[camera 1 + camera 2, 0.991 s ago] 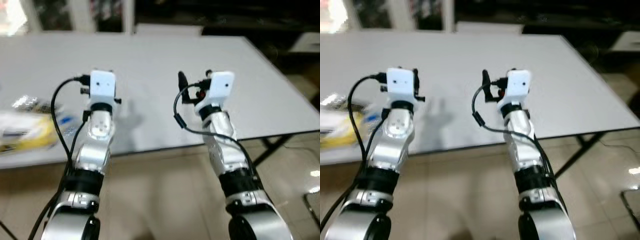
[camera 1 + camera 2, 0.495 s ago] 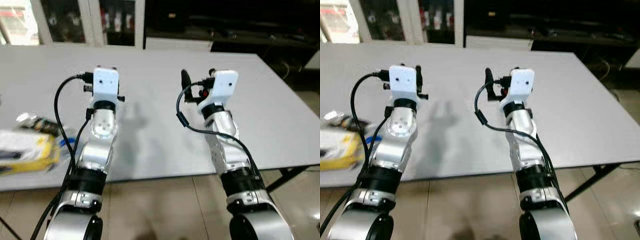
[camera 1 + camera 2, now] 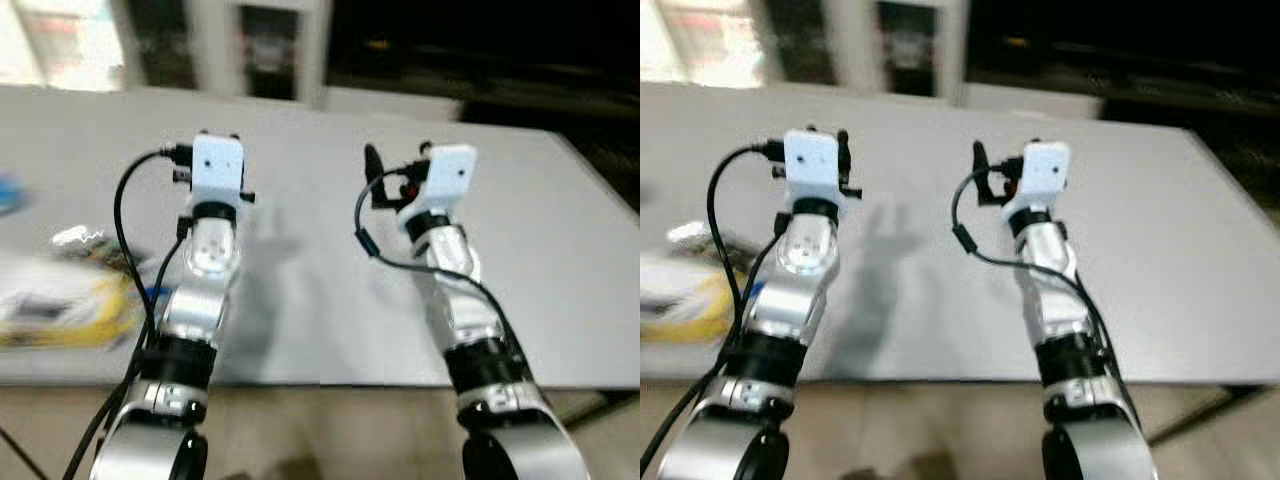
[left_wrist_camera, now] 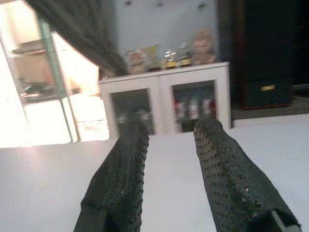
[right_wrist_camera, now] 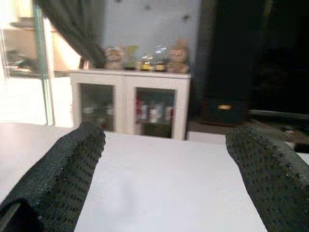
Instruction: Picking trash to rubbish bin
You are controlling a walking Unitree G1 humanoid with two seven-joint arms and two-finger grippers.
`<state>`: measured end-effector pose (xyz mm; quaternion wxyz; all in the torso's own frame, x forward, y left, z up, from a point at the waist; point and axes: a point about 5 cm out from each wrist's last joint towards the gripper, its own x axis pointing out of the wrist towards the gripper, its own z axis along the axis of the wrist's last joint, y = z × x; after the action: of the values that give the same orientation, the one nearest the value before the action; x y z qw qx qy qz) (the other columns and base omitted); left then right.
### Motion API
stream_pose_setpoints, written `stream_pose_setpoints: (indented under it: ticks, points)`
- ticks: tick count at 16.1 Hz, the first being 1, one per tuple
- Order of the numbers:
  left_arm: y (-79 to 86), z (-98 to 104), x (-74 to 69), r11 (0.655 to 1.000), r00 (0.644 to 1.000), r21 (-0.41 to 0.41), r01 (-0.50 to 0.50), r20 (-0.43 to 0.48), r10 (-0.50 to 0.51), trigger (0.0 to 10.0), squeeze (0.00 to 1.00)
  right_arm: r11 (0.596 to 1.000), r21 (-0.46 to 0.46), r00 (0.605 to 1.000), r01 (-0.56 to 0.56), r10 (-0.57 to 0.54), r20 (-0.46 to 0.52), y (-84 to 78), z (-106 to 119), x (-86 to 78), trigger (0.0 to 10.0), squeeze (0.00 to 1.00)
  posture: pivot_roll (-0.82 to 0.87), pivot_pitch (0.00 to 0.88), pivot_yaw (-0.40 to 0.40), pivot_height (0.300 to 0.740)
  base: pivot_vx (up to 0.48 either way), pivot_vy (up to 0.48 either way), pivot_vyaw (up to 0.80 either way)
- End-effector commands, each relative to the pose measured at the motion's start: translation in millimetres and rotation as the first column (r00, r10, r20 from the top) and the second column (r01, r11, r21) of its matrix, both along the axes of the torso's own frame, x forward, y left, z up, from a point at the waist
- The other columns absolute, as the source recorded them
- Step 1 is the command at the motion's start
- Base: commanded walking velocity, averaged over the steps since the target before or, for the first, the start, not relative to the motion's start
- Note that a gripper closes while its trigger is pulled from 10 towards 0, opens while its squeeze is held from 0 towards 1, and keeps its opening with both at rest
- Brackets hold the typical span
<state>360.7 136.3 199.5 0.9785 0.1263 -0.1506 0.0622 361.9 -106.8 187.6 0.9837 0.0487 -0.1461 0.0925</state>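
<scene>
Both arms are hovering over the white table (image 3: pixel 560 260): the left gripper (image 4: pixel 169 145) parted slightly, the right gripper (image 5: pixel 169 159) spread wide. The yellow trash packet (image 3: pixel 60 315) is lying at the table's left, beside the left arm.

A wide white desk (image 3: pixel 300 300) spans the scene. Beyond its far edge stands a white cabinet (image 5: pixel 130 104) with glass doors, small figurines (image 5: pixel 145 59) lined along its top. Beige tiled floor (image 3: pixel 940 440) shows below the desk's near edge.

Left hand (image 4: pixel 166 133): two black dotted fingers (image 4: pixel 120 179) apart w/ a gap, nothing btwn them, over white counter (image 4: pixel 43 179). White glass-door cabinet (image 4: pixel 166 99) beyond, figurines on top.
</scene>
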Motion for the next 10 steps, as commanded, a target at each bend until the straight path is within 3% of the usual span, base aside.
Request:
stream_pose_setpoints:
  ticks: [1, 9, 10]
  points:
    - [-7.7, 1.9, -0.4, 1.0, 1.0, 0.008, 0.02, 0.004, -0.02, 10.0, 0.0, 1.0, 0.003, 1.0, 0.016, -0.016, 0.008, -5.7, 3.3, 0.9, 10.0, 0.0, -0.03, 0.021, -0.097, 0.74, 0.0, 0.0, 0.65]
    - [-10.2, -0.4, 1.1, 0.999, 0.999, 0.031, 0.031, -0.021, -0.03, 10.0, 0.0, 1.0, 0.001, 1.0, 0.007, -0.007, 0.0, -4.8, 2.1, 1.1, 10.0, 0.0, -0.03, 0.021, -0.098, 0.74, 0.0, 0.0, 0.0]
    - [-10.2, -0.6, 1.0, 0.999, 0.999, 0.031, 0.031, -0.021, -0.03, 10.0, 0.0, 1.0, -0.002, 1.0, 0.007, -0.007, 0.0, -4.5, 1.8, 0.9, 10.0, 0.0, -0.03, 0.019, -0.096, 0.74, 0.0, 0.0, 0.61]
